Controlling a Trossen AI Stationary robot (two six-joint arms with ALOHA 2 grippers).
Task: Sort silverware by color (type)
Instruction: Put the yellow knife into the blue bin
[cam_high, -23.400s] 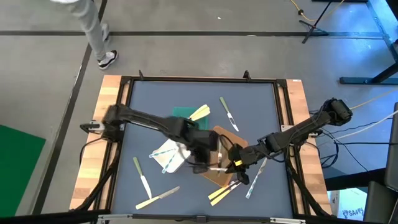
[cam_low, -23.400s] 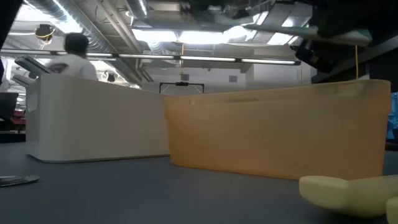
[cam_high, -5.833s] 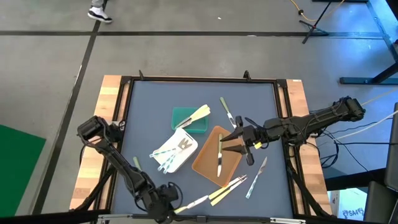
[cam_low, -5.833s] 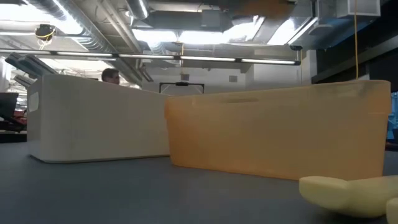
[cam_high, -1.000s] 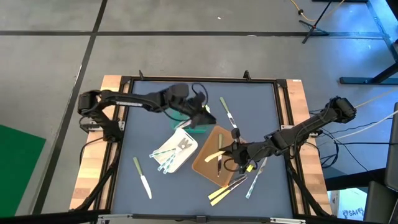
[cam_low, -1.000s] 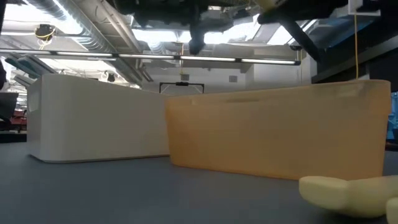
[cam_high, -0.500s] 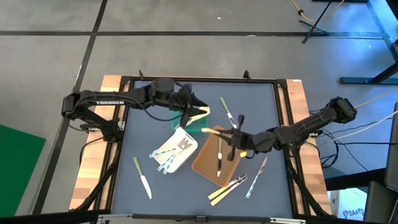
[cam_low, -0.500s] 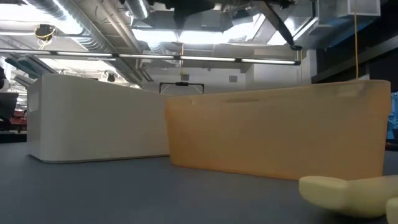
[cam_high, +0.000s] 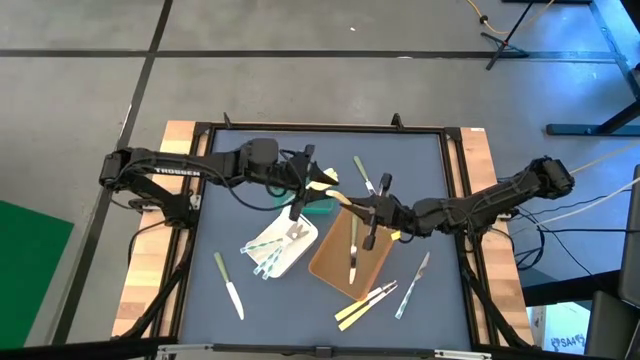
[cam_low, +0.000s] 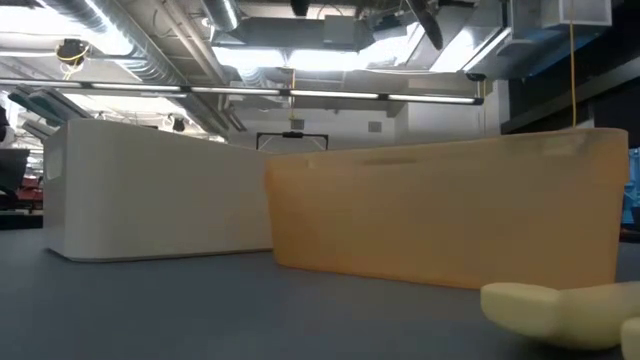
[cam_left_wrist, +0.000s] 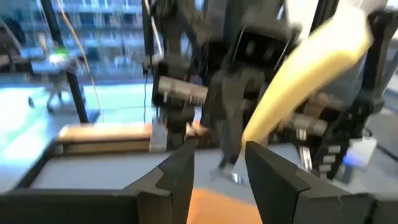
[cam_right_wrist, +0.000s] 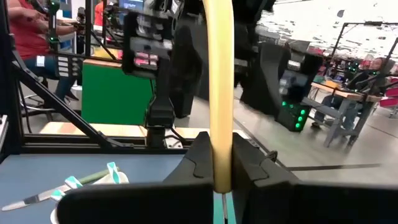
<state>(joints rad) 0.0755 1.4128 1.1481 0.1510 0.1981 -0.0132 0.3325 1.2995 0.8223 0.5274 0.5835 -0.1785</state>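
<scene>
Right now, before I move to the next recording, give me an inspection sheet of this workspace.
Surface: dark table, wooden side rails.
Job's things: cream utensils on green tray; teal-and-white-handled ones on white tray; one utensil in brown tray; loose utensils on table.
Clutter: nothing seen.
Grippers: right gripper shut on cream utensil near green tray; left gripper open beside it.
Cables: bundles at both arm bases.
Surroundings: person seated beyond table.

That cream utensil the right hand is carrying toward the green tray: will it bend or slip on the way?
The cream utensil looks straight and unsagging above the right hand, so probably stiff and light. Held near one end in a narrow pinch, its smooth plastic could pivot or slip. Laid flat on the green tray, it shouldn't roll.
</scene>
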